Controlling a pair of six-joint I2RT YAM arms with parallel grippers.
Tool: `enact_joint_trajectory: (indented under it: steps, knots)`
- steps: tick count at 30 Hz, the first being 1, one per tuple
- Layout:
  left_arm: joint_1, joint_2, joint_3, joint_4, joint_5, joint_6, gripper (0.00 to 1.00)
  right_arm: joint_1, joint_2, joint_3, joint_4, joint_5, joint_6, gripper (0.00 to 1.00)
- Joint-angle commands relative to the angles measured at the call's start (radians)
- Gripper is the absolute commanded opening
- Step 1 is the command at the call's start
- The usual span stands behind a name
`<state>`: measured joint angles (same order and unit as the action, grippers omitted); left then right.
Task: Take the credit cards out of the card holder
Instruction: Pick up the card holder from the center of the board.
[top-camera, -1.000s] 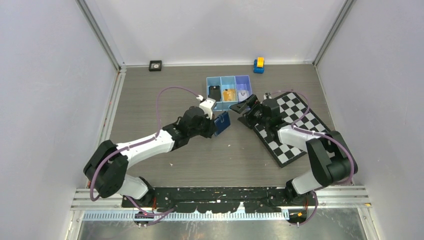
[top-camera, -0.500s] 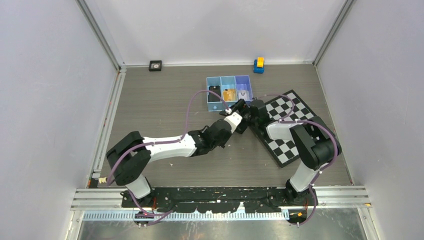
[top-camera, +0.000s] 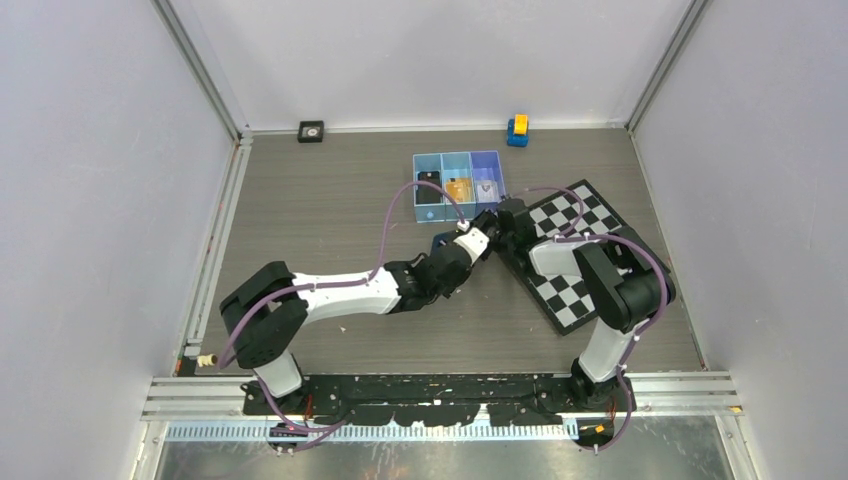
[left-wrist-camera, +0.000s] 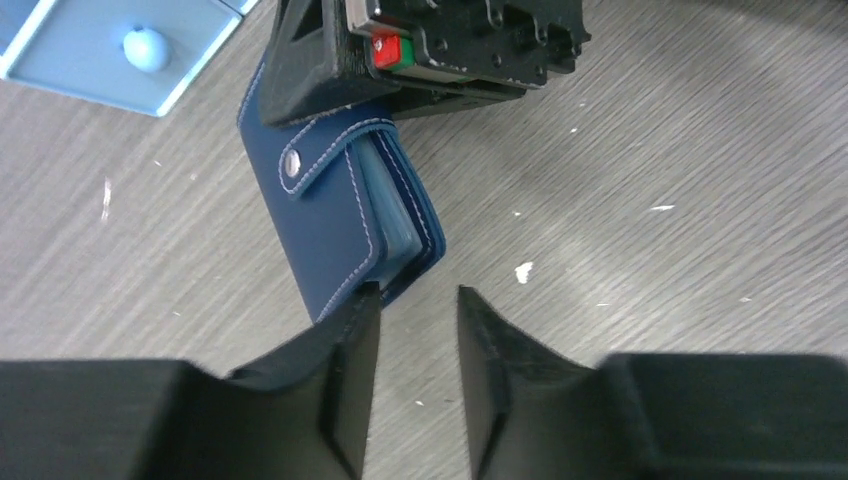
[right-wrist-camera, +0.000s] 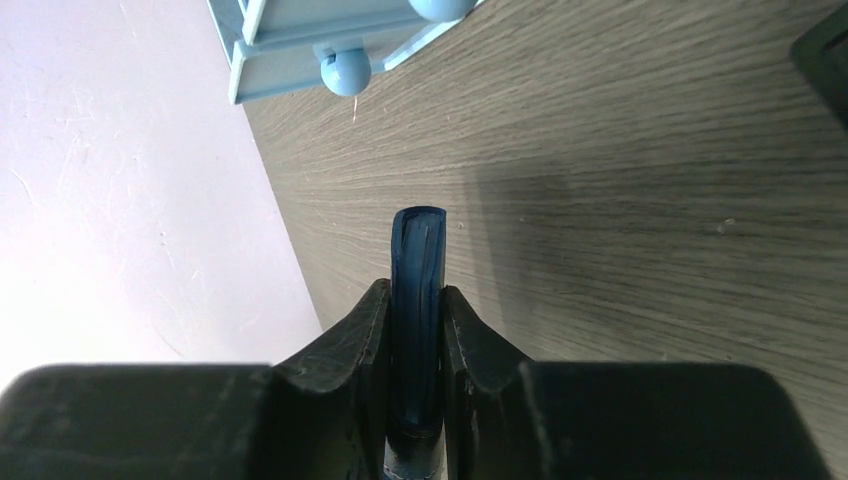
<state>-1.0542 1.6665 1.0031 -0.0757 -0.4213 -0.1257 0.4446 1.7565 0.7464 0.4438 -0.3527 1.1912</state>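
The card holder (left-wrist-camera: 330, 215) is a navy wallet with white stitching and a snap, fastened and standing on edge just above the table. My right gripper (right-wrist-camera: 417, 292) is shut on it, and the holder (right-wrist-camera: 417, 250) sticks out past the fingertips. In the left wrist view the right gripper (left-wrist-camera: 440, 50) holds its top end. Just short of the holder's lower corner, my left gripper (left-wrist-camera: 415, 295) is open with nothing between its fingers. Lighter blue inner leaves (left-wrist-camera: 395, 220) show at the holder's edge. An orange-gold credit card (top-camera: 458, 189) lies in the tray's middle compartment.
The light-blue three-compartment tray (top-camera: 457, 157) stands just beyond both grippers (top-camera: 484, 230), with a dark item (top-camera: 429, 186) in its left compartment. A checkerboard mat (top-camera: 585, 255) lies under the right arm. A yellow-and-blue toy (top-camera: 517, 129) and a small black object (top-camera: 311, 131) sit by the back wall.
The left arm carried the card holder rightward to the right gripper. The right gripper closed on it, and the left gripper opened and let go.
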Motion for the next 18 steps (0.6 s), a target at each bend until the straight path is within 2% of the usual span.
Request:
enact_joint_trajectory:
  steps: [1,3,5,8,13,15,18]
  knots:
    - [0.004,-0.05,0.053,-0.031,-0.027,-0.032,0.44,-0.011,-0.045,0.018,0.008,-0.026,-0.06,0.12]
    - [0.011,-0.12,0.031,-0.035,-0.007,-0.046,0.58,-0.022,-0.059,0.017,0.008,-0.04,-0.087,0.01]
    - [0.045,-0.21,-0.048,0.033,0.083,-0.063,0.68,-0.032,-0.081,0.01,0.004,-0.044,-0.112,0.01]
    - [0.146,-0.313,-0.161,0.152,0.238,-0.147,0.78,-0.041,-0.122,-0.023,0.028,-0.025,-0.129,0.0]
    - [0.396,-0.287,-0.217,0.267,0.658,-0.384,0.78,-0.044,-0.177,-0.06,0.18,-0.131,-0.162,0.0]
    - [0.453,-0.243,-0.229,0.351,0.812,-0.442,0.77,-0.044,-0.201,-0.082,0.248,-0.16,-0.16,0.0]
    - [0.467,-0.194,-0.226,0.443,0.959,-0.492,0.75,-0.045,-0.236,-0.141,0.386,-0.156,-0.16,0.01]
